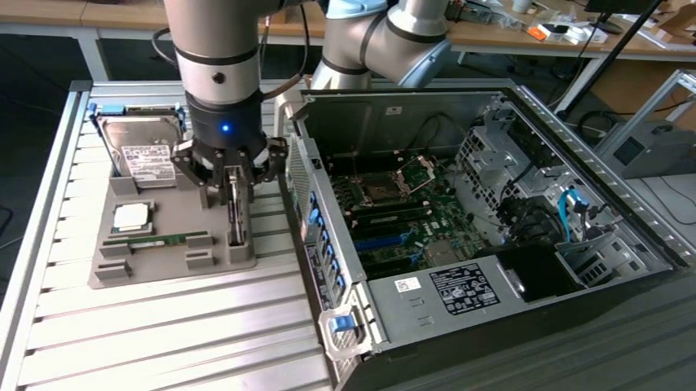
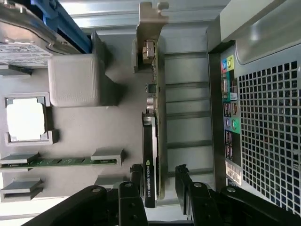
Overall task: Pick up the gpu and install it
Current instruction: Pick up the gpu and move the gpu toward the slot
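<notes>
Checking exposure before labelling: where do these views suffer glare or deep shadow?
Wrist view: the CPU is blown out to plain white, while the gpu is evenly lit. Exterior view: the table carries bright streaks of glare, the case interior darkens toward the exterior view's right, and a blue light glows on the arm.

I count one gray parts tray (image 1: 163,273) carrying four parts, one of each kind: one hard drive (image 1: 142,155), one processor chip (image 1: 133,216), one memory stick (image 1: 163,241) and one gpu (image 1: 235,220) (the only card standing on edge). There is also one open computer case (image 1: 435,287), and one robot arm (image 1: 218,57) with one gripper (image 1: 231,183).
</notes>
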Available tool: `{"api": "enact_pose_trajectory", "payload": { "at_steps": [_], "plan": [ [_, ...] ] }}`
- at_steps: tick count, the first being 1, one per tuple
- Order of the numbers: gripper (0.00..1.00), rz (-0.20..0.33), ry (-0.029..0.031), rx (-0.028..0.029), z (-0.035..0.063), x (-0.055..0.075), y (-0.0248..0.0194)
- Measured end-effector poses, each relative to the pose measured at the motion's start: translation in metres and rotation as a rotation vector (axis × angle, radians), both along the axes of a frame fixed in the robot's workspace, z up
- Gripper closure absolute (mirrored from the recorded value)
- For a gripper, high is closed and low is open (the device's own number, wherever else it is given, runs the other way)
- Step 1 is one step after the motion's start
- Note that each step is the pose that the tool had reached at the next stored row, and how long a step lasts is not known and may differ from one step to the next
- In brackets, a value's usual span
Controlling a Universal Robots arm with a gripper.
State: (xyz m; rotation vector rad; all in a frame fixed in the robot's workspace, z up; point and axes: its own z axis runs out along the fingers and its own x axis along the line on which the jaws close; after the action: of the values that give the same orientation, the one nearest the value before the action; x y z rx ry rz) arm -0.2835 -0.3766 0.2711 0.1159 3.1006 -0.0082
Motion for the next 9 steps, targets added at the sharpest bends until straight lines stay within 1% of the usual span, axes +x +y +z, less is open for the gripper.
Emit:
{"api": "enact_pose_trajectory", "payload": {
  "at_steps": [1, 2, 3, 4, 5, 6, 9],
  "plan": [
    [0.58, 0.0, -0.0001, -0.0012, -0.0003, 0.001, 0.0038],
    [0.58, 0.0, -0.0001, -0.0029, -0.0006, 0.001, 0.0092],
    [0.58, 0.0, 0.0001, -0.0039, -0.0007, 0.001, 0.0137],
    [0.58, 0.0, 0.0, -0.0044, -0.001, 0.001, 0.0187],
    [0.58, 0.0, -0.0002, -0.0047, -0.0014, 0.001, 0.0223],
    [0.58, 0.0, -0.0001, -0.0047, -0.0018, 0.001, 0.0241],
    [0.58, 0.0, -0.0001, -0.0046, -0.0038, 0.001, 0.0247]
  ]
}}
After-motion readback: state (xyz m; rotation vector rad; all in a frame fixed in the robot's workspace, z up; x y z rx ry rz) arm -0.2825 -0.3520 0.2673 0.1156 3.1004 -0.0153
